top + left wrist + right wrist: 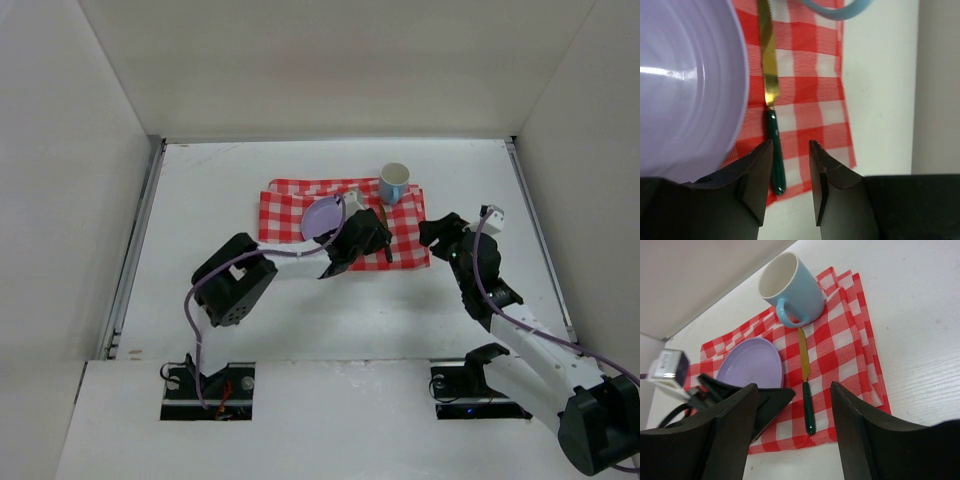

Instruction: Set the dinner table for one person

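The white dinner table (220,190) carries a red-and-white checked cloth (400,235). On the cloth lie a purple plate (320,216), a light blue mug (394,183) and a knife (806,390) with a gold blade and a green handle (776,160). My left gripper (368,238) hovers over the cloth's near edge, beside the plate (685,85). Its jaws are open and empty, and the knife handle lies close by its left finger (757,175). My right gripper (437,232) is open and empty just off the cloth's right edge, facing the knife and the mug (790,287).
Metal side rails (135,250) run along the table's left and right edges, with white walls around. The cloth (850,340) is folded in layers at its right edge. My left gripper's finger (767,402) shows in the right wrist view beside the plate (750,365).
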Controlling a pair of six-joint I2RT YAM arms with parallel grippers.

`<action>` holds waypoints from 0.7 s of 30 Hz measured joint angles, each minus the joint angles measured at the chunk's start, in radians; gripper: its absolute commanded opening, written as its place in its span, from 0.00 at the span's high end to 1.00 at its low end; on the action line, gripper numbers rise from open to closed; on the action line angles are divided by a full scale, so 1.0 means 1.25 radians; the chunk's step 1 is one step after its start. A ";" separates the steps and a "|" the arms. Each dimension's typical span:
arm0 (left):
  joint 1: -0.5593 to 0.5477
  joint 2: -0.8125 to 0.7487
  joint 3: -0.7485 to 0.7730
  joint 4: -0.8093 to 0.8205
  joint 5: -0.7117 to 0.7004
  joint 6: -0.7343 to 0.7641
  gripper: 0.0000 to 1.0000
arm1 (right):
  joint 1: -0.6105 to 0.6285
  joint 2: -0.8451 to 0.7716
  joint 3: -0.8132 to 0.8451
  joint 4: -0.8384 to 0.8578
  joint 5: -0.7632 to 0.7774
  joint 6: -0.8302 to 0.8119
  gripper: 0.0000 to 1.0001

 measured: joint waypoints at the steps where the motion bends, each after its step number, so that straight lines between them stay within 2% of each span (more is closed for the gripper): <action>1: -0.004 -0.028 -0.015 0.000 -0.005 0.010 0.68 | 0.000 0.000 0.000 0.000 0.000 0.000 0.35; 4: -0.017 -0.130 -0.058 0.002 -0.024 0.049 0.68 | 0.000 0.000 0.000 0.000 0.000 0.000 0.36; 6: -0.026 -0.203 -0.086 0.007 -0.037 0.081 0.69 | 0.000 0.000 0.000 0.000 0.000 0.000 0.40; 10: -0.032 -0.368 -0.179 0.003 -0.075 0.134 0.69 | 0.000 0.000 0.000 0.001 0.000 0.000 0.69; 12: -0.015 -0.458 -0.242 -0.036 -0.107 0.147 0.69 | 0.000 0.000 0.000 0.001 -0.001 0.002 0.76; 16: 0.066 -0.635 -0.357 -0.206 -0.195 0.159 0.68 | 0.004 0.004 0.000 0.001 -0.002 0.005 0.77; 21: 0.178 -0.810 -0.435 -0.498 -0.298 0.139 0.67 | 0.018 0.033 0.000 0.003 -0.003 0.005 0.70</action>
